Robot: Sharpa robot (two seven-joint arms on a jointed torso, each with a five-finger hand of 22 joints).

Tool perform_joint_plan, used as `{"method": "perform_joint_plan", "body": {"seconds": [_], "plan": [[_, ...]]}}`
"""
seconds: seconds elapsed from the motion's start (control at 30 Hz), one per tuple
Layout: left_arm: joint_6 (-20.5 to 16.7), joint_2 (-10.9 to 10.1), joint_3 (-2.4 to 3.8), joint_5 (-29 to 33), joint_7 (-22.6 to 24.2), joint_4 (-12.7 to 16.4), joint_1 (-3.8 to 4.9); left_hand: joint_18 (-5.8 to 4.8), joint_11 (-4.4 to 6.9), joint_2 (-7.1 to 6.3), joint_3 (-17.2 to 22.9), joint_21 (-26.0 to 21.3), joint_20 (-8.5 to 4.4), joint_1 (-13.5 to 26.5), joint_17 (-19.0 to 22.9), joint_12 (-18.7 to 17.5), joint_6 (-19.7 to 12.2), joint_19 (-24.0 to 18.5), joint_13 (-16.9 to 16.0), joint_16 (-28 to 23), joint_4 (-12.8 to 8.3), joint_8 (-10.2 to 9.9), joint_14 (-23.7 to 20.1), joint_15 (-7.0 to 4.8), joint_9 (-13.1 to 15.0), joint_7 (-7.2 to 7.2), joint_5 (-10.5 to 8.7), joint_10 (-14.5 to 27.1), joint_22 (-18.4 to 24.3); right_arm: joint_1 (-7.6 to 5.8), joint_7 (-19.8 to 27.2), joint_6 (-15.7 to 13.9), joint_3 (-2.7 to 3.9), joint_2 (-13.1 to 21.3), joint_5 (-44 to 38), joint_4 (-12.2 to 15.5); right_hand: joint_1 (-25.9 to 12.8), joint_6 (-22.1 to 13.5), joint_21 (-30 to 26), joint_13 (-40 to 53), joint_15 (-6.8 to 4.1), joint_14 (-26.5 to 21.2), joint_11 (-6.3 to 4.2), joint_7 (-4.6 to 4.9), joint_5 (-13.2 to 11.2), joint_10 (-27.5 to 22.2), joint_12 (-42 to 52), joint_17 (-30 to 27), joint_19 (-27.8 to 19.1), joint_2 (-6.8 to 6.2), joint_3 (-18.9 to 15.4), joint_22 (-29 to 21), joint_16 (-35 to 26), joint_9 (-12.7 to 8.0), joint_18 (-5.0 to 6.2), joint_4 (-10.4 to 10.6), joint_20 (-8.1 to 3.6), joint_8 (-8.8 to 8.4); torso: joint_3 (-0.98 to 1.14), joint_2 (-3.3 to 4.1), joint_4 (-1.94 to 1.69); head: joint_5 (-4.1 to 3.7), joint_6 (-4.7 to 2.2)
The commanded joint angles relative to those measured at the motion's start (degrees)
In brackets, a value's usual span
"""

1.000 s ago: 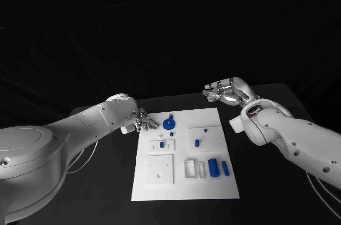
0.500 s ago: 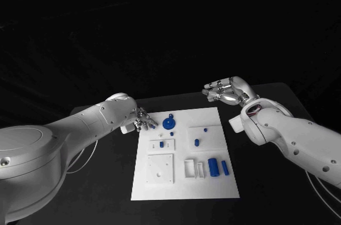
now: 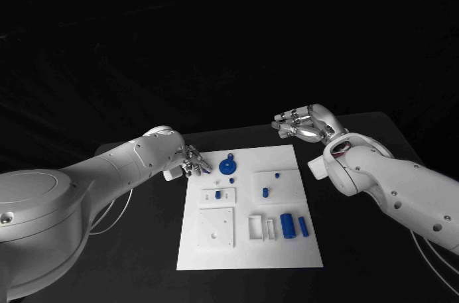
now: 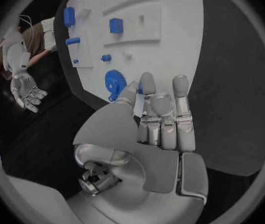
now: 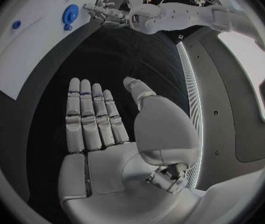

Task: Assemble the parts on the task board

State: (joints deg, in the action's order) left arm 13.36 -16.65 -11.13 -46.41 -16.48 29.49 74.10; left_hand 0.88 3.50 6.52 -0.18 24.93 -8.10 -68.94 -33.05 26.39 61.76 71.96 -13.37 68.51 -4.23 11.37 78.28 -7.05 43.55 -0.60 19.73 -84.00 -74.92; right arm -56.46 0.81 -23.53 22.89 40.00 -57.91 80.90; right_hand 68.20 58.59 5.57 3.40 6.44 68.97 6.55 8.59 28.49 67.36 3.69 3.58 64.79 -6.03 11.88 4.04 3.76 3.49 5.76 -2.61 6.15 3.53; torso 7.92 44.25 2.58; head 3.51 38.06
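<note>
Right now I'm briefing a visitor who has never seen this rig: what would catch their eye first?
The white task board glows against the black table, dotted with small blue parts, the round blue gear near its far left corner standing out most. The left hand sits at that corner beside the gear, holding a small blue part. The right hand is raised past the board's far right corner, open and empty.

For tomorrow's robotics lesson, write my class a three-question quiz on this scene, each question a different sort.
1. True or false: the right hand holds a blue part.
2. Which hand is nearer the round blue part? A) left B) right
3. Fill in: the two blue cylinders lie on the white ____.

Key: 1. False; it is open, off the board. 2. A; the left hand is at the board's edge beside it. 3. board.
</note>
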Motion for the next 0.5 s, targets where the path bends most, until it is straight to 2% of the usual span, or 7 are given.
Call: {"method": "perform_joint_plan", "body": {"seconds": [0.03,0.13,0.2,0.3,0.33,0.4,0.5], "plan": [[-0.15,-0.02,0.01,0.71,0.97,0.35,0.00,-0.62,-0.07,0.30,0.53,0.26,-0.28,-0.38,-0.29,0.21,-0.07,-0.24,0.10,0.24,-0.63,1.03,0.04,-0.30,1.62,0.55,1.04,-2.29,-1.12,0.01,0.12,1.16,0.02,-0.04,-0.23,0.02,0.42,-0.24,-0.27,-0.08,-0.19,-0.38,-0.04,-0.11,0.20,-0.11,-0.37,-0.08,-0.47,0.16,0.08,-0.09,-0.23,0.05,0.72,0.29,-0.06,0.00,0.00,0.00,0.02,0.07,0.04],[-0.53,-0.23,0.01,0.75,0.83,0.75,0.00,-0.63,0.04,-0.24,0.92,0.34,-0.33,-0.13,-0.32,0.18,0.10,-0.25,0.19,0.21,-1.11,2.02,0.04,-0.36,3.08,0.78,3.03,-2.27,-1.12,0.01,0.12,1.16,0.02,0.03,-0.23,0.02,0.42,-0.24,-0.27,-0.08,-0.19,-0.38,-0.04,-0.11,0.20,-0.11,-0.37,-0.08,-0.47,0.16,0.08,-0.09,-0.23,0.05,0.72,0.29,-0.06,0.00,-0.06,-0.02,-0.07,-0.08,0.03],[-1.15,-0.64,0.02,0.83,0.61,1.49,0.01,-0.67,0.24,-0.57,1.98,0.46,-0.44,0.46,-0.69,0.26,-0.11,-0.23,0.27,0.33,-1.51,3.60,0.20,-0.45,6.16,1.00,5.15,-2.35,-1.10,0.01,0.12,1.16,0.02,0.11,-0.23,-0.01,0.42,-0.24,-0.27,-0.08,-0.19,-0.38,-0.04,-0.11,0.20,-0.11,-0.37,-0.08,-0.47,0.16,0.08,-0.09,-0.23,0.05,0.72,0.29,-0.06,0.00,-0.14,-0.05,-0.14,-0.19,0.04],[-2.25,-1.49,0.05,1.45,0.05,2.96,0.06,-0.68,0.30,-1.04,3.76,0.59,-0.56,1.39,-1.57,0.67,0.00,-0.10,0.31,0.62,-2.06,4.46,0.51,-0.59,9.30,1.26,6.92,-2.45,-1.08,0.01,0.12,1.16,0.02,0.30,-0.22,-0.06,0.42,-0.24,-0.27,-0.08,-0.19,-0.38,-0.04,-0.11,0.20,-0.11,-0.37,-0.08,-0.47,0.16,0.08,-0.09,-0.23,0.05,0.72,0.29,-0.06,0.00,-0.28,-0.07,-0.36,-0.21,0.09],[-2.58,-1.77,0.05,1.72,-0.14,3.44,0.09,-0.70,0.38,-1.23,4.67,0.68,-0.62,1.92,-2.03,0.94,-0.01,-0.01,0.36,0.74,-2.29,4.59,0.62,-0.62,10.75,1.31,7.60,-2.48,-1.08,0.01,0.11,1.15,0.02,0.37,-0.21,-0.05,0.42,-0.24,-0.27,-0.08,-0.19,-0.38,-0.04,-0.11,0.20,-0.11,-0.37,-0.08,-0.47,0.16,0.08,-0.09,-0.23,0.05,0.72,0.29,-0.06,0.00,-0.22,-0.08,-0.36,-0.19,0.10],[-3.47,-2.54,0.07,2.45,-0.60,4.69,0.23,-0.69,0.38,-1.39,5.48,0.73,-0.64,2.22,-2.40,1.09,0.34,0.02,0.44,0.84,-2.55,4.57,0.75,-0.66,11.74,1.36,8.62,-2.51,-1.09,0.01,0.11,1.13,0.02,0.50,-0.20,-0.02,0.36,-0.24,-0.27,-0.08,-0.19,-0.39,-0.03,-0.10,0.31,-0.12,-0.36,-0.08,-0.47,0.10,0.15,-0.09,-0.23,0.06,0.72,0.36,-0.06,0.00,-0.16,-0.13,-0.43,-0.18,0.13],[-5.00,-4.33,0.08,3.82,-1.47,7.58,0.81,-0.64,0.45,-1.56,6.24,0.85,-0.71,2.42,-3.00,1.46,0.78,0.16,0.43,1.12,-2.95,4.89,1.06,-0.75,12.79,1.45,10.76,-2.58,-1.10,0.01,0.09,1.14,0.02,0.72,-0.15,0.05,0.36,-0.24,-0.27,-0.08,-0.19,-0.39,-0.03,-0.10,0.31,-0.12,-0.36,-0.08,-0.47,0.10,0.15,-0.09,-0.23,0.06,0.72,0.36,-0.06,0.00,-0.24,-0.21,-0.64,-0.20,0.25]]}}
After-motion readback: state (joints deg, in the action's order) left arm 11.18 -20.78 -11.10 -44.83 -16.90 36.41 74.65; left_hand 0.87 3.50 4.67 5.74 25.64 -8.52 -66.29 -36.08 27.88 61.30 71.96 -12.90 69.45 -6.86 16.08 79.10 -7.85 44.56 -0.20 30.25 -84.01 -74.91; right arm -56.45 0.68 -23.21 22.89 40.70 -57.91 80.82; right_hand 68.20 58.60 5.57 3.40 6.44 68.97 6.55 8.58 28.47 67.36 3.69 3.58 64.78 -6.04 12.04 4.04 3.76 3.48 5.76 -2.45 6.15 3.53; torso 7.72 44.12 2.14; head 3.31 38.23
